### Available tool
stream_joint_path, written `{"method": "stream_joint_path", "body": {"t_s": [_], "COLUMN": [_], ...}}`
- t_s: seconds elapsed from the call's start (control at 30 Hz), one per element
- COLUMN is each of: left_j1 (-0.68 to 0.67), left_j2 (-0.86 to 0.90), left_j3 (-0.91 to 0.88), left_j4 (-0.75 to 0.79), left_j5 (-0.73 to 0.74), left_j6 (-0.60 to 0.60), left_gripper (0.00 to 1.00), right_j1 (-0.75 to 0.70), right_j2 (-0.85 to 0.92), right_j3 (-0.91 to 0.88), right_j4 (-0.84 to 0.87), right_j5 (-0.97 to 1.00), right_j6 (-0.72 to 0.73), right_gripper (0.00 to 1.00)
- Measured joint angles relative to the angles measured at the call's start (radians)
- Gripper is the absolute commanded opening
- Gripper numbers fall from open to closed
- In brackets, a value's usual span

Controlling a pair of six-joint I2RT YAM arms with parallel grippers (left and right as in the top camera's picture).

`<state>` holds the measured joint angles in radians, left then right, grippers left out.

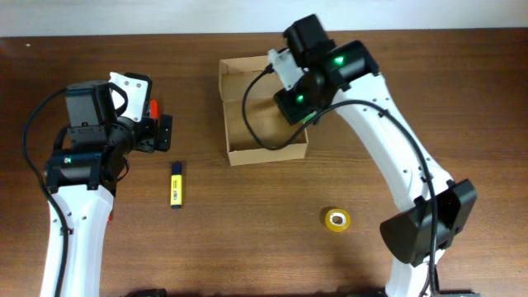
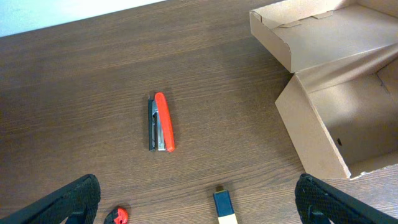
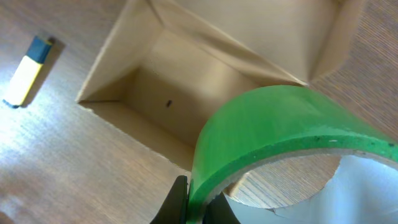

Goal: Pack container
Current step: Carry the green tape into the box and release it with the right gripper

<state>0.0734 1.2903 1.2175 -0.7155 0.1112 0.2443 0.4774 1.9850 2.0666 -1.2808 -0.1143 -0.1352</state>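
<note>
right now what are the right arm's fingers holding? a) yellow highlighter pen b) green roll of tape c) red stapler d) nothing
b: in the right wrist view the right fingers pinch the edge of a green roll of tape, with the open tan cardboard box below it.

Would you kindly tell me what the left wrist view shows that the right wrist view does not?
Only the left wrist view shows the red stapler. Only the right wrist view shows the green tape, clamped in the right jaws. Both show the open box and the yellow marker.
</note>
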Motion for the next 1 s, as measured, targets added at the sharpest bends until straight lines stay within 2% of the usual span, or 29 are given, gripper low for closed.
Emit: {"method": "stream_joint_path", "body": {"t_s": [0.13, 0.33, 0.9, 0.97, 1.0], "left_j1": [0.000, 0.000, 0.000, 0.000, 0.000], "left_j2": [0.000, 0.000, 0.000, 0.000, 0.000], "left_j3": [0.000, 0.000, 0.000, 0.000, 0.000], "left_j4": [0.000, -0.023, -0.026, -0.026, -0.026], "left_j5": [0.000, 0.000, 0.000, 0.000, 0.000], "left_j6": [0.000, 0.000, 0.000, 0.000, 0.000], "left_gripper": [0.99, 0.99, 0.99, 0.99, 0.99], "right_j1": [0.047, 0.050, 0.050, 0.050, 0.050], "right_j2": [0.036, 0.210, 0.312, 0.312, 0.312], "right_j3": [0.008, 0.010, 0.011, 0.011, 0.011], "right_j4": [0.021, 0.047, 0.093, 0.093, 0.092], "right_j5": [0.000, 0.000, 0.000, 0.003, 0.005], "right_j6": [-0.004, -0.004, -0.007, -0.007, -0.003], "right_gripper": [0.04, 0.04, 0.04, 0.37, 0.40]}}
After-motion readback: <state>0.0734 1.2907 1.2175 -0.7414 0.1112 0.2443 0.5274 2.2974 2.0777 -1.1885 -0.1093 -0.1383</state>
